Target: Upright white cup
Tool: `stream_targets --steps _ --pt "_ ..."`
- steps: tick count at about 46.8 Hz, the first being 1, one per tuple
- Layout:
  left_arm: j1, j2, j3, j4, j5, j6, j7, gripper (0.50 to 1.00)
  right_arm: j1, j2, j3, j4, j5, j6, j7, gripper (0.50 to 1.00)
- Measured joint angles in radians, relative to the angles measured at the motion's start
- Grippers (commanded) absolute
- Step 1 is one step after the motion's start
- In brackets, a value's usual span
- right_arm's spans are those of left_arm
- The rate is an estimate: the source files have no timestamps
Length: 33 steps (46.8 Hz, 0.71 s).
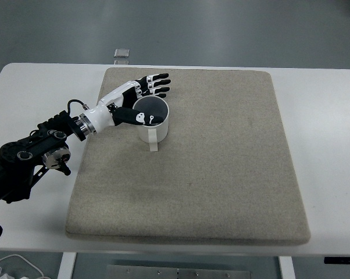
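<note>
White cup (pixel 151 123) stands upright on the beige mat (pixel 221 174), mouth up, dark inside visible. It sits in the mat's far-left part, well in from the mat's edges. Handle points toward the near side, slightly right.

Left hand (pixel 138 100) is at the cup's far-left side. Four fingers (pixel 157 84) reach out nearly straight past the cup's far rim, stretched out rather than curled around the wall. Thumb (pixel 141 117) lies across the near-left part of the rim, tip at or just over the mouth. So the hand is loosely open around the cup, thumb on the rim; cannot tell if the fingers touch the cup's wall, so no firm grasp visible.

Left arm (pixel 29 157) comes in from the left edge, black links over the bare tabletop (pixel 326 128), white-and-black wrist crossing the mat's left edge.

Mat covers most of the white tabletop, roughly centred. Small flat grey object (pixel 122 53) lies on the floor beyond the tabletop's far edge, left of centre. Cables show at the near-left corner below the tabletop.
</note>
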Motion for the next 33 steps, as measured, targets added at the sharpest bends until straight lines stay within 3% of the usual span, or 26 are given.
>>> stream_targets --steps 16,24,33 --pt "-0.012 0.007 -0.007 -0.005 -0.050 -0.037 0.000 0.990 0.000 0.000 0.000 -0.001 0.000 0.000 0.000 0.930" --pt "-0.043 0.059 0.000 -0.002 -0.143 -0.080 0.000 0.984 0.000 0.000 0.000 -0.001 0.000 0.000 0.000 0.930" --pt "-0.070 0.098 -0.001 0.003 -0.175 -0.082 0.000 0.984 0.000 0.000 0.000 -0.001 0.000 0.000 0.000 0.930"
